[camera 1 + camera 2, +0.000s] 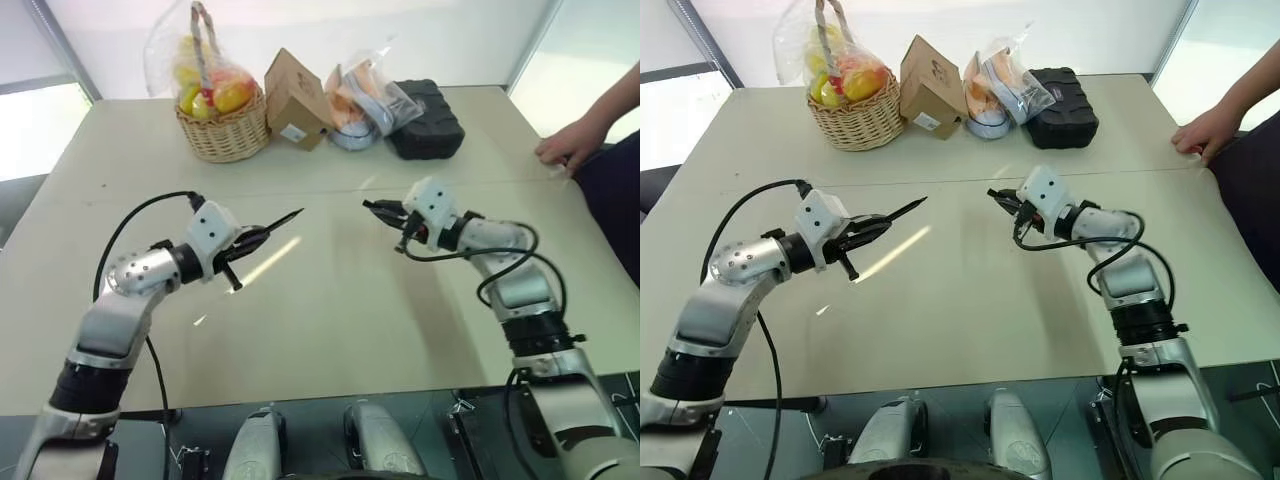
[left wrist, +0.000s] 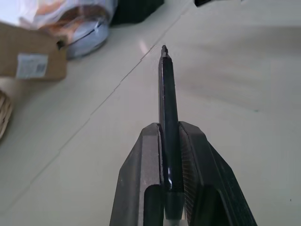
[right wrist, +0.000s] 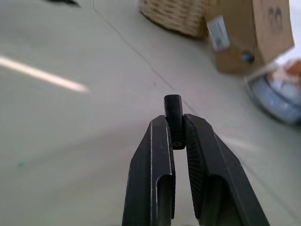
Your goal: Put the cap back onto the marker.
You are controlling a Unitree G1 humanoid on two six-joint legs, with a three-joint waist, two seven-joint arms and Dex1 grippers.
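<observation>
My left gripper (image 1: 252, 238) is shut on the marker (image 1: 283, 222), a slim black stick whose tapered tip juts past the fingers toward the table's middle. In the left wrist view the marker (image 2: 167, 101) runs straight out from between the fingers. My right gripper (image 1: 381, 211) is shut on the cap (image 3: 173, 110), a stubby black cylinder poking out beyond its fingertips. Both grippers hang above the beige table (image 1: 330, 320), pointing at each other with a gap between the marker's tip and the cap.
Along the table's far edge stand a wicker basket of fruit (image 1: 222, 110), a brown cardboard box (image 1: 297, 97), a plastic bag of items (image 1: 362, 100) and a black case (image 1: 427, 120). A person's hand (image 1: 570, 145) rests at the far right edge.
</observation>
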